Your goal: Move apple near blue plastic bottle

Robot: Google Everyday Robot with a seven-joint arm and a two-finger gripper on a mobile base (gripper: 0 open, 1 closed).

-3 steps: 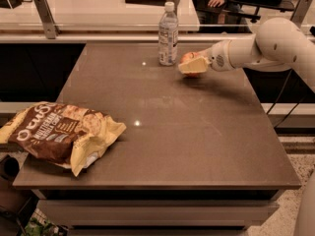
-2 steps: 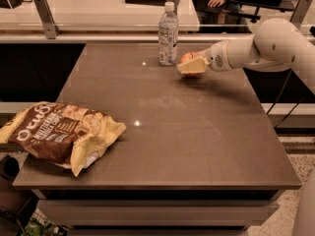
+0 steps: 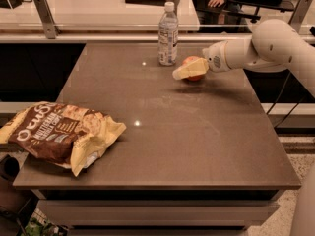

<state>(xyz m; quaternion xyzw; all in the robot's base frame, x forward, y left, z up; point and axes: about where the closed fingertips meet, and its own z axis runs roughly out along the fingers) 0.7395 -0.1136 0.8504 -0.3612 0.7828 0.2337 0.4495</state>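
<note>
Just right of the blue plastic bottle (image 3: pixel 168 33), and a touch nearer the camera, the end effector (image 3: pixel 184 70) is open around the apple (image 3: pixel 192 60). One pale finger lies across the apple's front and the other is hidden behind it. The apple looks to be level with the bench (image 3: pixel 172 132) or barely off it, I can't tell if it's touching. It's near the bottle but not against it, and you can see a gap between them.

So imo the carry is basically done, and the step in hand is backing off after the release. Take care not to nudge the apple, because it's round and will roll if knocked. Gently back the arm out to the right, away from the bottle. That bottle is tall, probably light and easy to tip, and the near fingertip points its way. No need to push any closer. The chip bag (image 3: pixel 59 134) sits far to the bottle's left and toward the camera, so it's not in play.
</note>
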